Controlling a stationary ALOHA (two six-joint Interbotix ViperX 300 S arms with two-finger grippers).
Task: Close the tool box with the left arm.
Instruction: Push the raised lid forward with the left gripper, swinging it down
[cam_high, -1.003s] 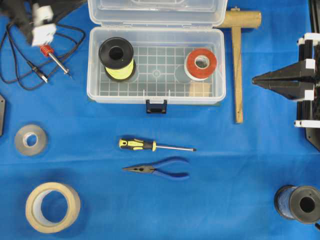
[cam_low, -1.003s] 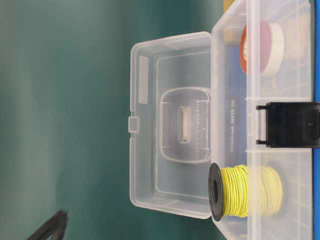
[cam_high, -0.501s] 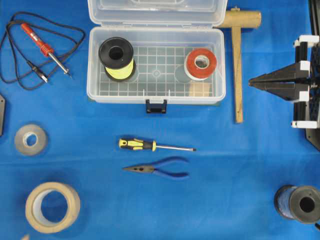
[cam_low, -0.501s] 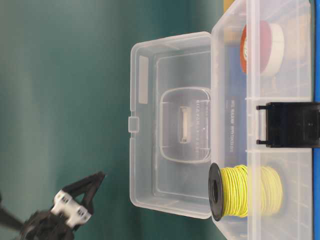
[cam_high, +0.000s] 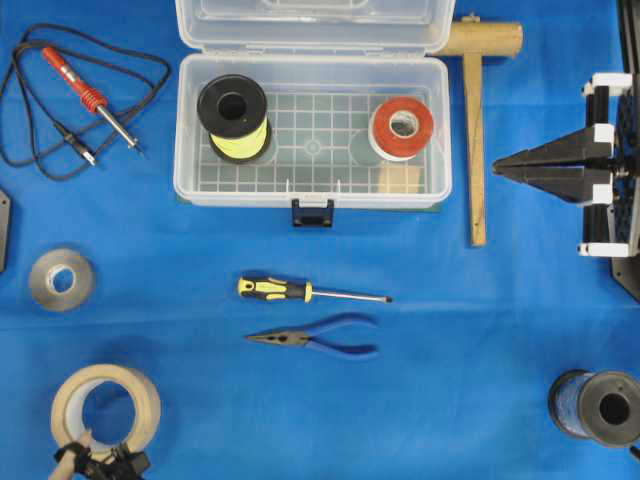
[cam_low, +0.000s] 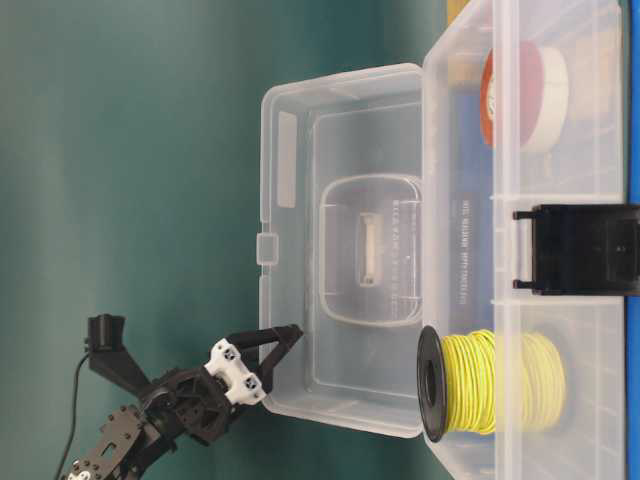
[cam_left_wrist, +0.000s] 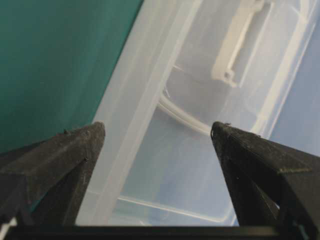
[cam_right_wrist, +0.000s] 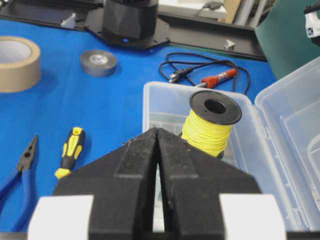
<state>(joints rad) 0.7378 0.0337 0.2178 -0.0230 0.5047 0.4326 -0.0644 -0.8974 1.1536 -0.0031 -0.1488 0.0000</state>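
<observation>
The clear tool box (cam_high: 310, 197) stands open at the back of the blue table, its lid (cam_high: 310, 30) raised at the far side. Inside are a yellow wire spool (cam_high: 233, 118) and a red tape roll (cam_high: 402, 127). In the table-level view my left gripper (cam_low: 275, 345) is low by the free outer corner of the lid (cam_low: 340, 250). It stands open (cam_left_wrist: 157, 130), and the lid's rim (cam_left_wrist: 145, 115) shows between its fingers; I cannot tell whether it touches. The left gripper does not show in the overhead view. My right gripper (cam_high: 497, 168) hovers shut right of the box.
A wooden mallet (cam_high: 475, 130) lies right of the box and a red soldering iron (cam_high: 90, 95) with its cable to the left. In front lie a screwdriver (cam_high: 300, 291), pliers (cam_high: 320, 340), grey tape (cam_high: 61, 279), masking tape (cam_high: 105, 413) and a dark spool (cam_high: 600, 408).
My left gripper left the overhead view's top-left corner, opened wide and came down to the lid's free corner. The right gripper crept slightly left. The lid has not moved.
</observation>
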